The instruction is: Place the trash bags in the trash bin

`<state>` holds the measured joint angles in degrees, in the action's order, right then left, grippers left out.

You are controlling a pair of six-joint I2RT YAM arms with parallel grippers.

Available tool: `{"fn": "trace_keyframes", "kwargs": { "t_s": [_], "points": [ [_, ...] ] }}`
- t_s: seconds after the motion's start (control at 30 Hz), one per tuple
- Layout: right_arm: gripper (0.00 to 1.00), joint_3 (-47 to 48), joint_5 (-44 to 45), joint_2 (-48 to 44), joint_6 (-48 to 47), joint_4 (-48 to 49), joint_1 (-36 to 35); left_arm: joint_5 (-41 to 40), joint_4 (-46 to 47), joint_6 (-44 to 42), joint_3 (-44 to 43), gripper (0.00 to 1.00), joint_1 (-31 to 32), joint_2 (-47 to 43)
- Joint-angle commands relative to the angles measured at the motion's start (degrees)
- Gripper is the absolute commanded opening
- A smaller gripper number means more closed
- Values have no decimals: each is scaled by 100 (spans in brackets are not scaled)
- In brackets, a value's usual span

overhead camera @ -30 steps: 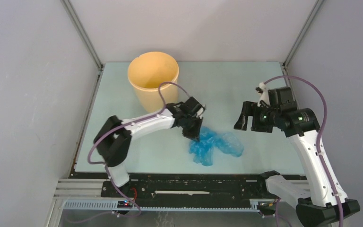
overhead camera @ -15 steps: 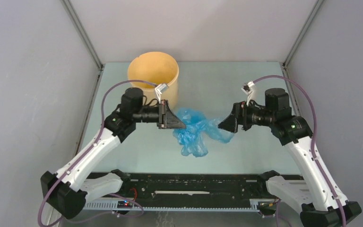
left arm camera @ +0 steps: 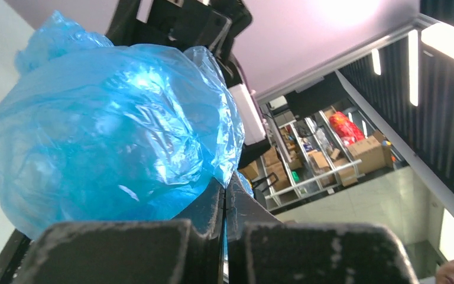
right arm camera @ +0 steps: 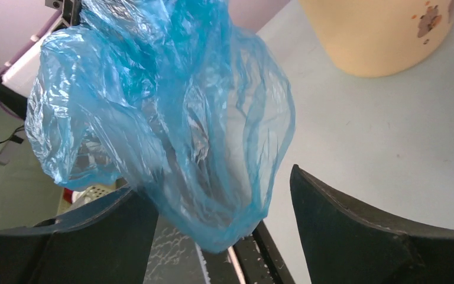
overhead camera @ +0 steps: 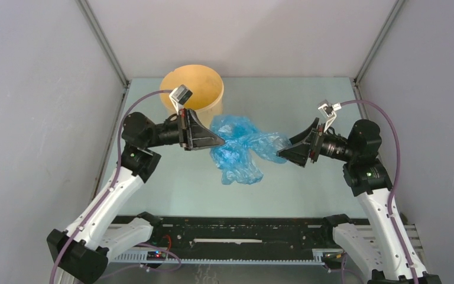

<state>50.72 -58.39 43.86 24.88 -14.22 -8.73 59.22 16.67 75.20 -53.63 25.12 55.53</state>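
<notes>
From above: holding the trash bag (overhead camera: 236,148) up just beside the trash bin (overhead camera: 196,67), not inside yet. At left wrist: pinching a fold of the bag with left fingers (left arm camera: 124,248) pressed together. At right wrist: showing right fingers (right arm camera: 343,225) wide apart around the hanging bag, without clamping. Judged about halfway: lifted already, remaining to carry over the rim and release.

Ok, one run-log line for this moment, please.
left gripper: shut on trash bag | right gripper: open, straddling bag | trash bag: hanging beside trash bin | trash bin: bag not in it
</notes>
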Motion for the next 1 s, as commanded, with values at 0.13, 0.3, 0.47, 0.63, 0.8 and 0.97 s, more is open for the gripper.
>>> {"fn": "trace_keyframes", "kwargs": {
  "t_s": [0.13, 0.3, 0.47, 0.63, 0.8, 0.97],
  "points": [
    [65, 248, -992, 20, 1207, 996, 237, 317, 1112, 878, 102, 0, -111, 162],
    [49, 263, -674, -37, 1013, 659, -141, 257, 1111, 940, 37, 0, -108, 335],
    [0, 532, -274, 132, 1020, 10, -467, 96, 20, 347, -121, 18, -185, 463],
    [0, 1955, 1708, 549, 1566, -3012, 12, -2190, -6104, -3125, -1702, 88, -541, 903],
    [0, 2484, 2014, 1248, 2440, -5382, 241, -4242, -7207, -3520, -2046, 97, -450, 701],
    [0, 2451, 2641, 838, 3444, -5071, 333, -4773, -6388, -2992, -1654, 97, 346, 236]
  ]
}}
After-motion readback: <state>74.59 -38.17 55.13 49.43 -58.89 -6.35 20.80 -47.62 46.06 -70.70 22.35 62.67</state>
